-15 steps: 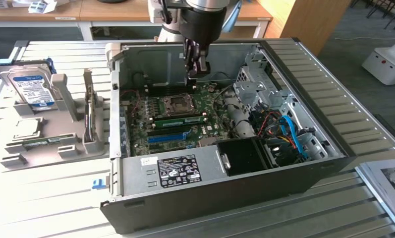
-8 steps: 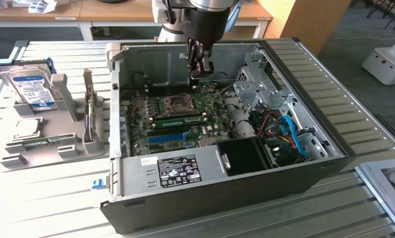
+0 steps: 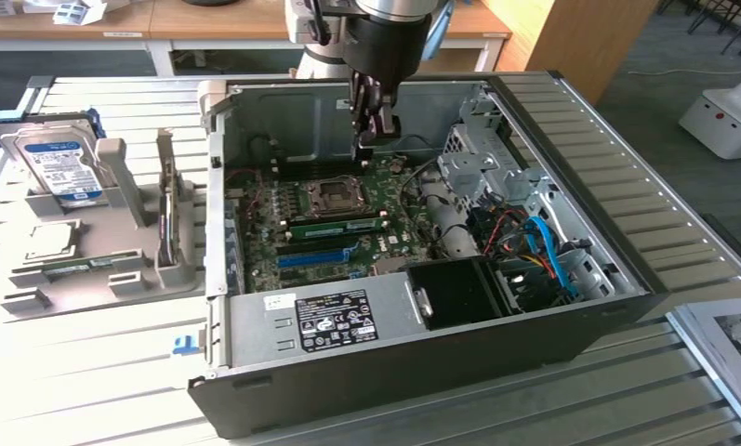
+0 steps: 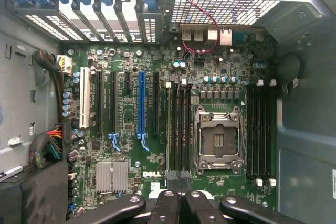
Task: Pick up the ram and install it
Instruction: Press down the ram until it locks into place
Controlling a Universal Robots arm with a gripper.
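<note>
Hand [image 3: 366,141] above ram [image 3: 337,224] in case [image 3: 407,372]

- "DELL" in white letters stands on the motherboard [image 4: 157,129], printed just beside the silver heatsink [image 4: 111,176] and below the blue slot [image 4: 140,106] as the wrist view shows it.
- A black label [image 3: 334,321] with white print and small marks sits on the power supply [image 3: 314,325] in the exterior view; its words are too small to read.
- A blue and white label [image 3: 70,172] covers the hard drive [image 3: 54,158] standing in the grey holder [image 3: 98,251]; its print cannot be read.
</note>
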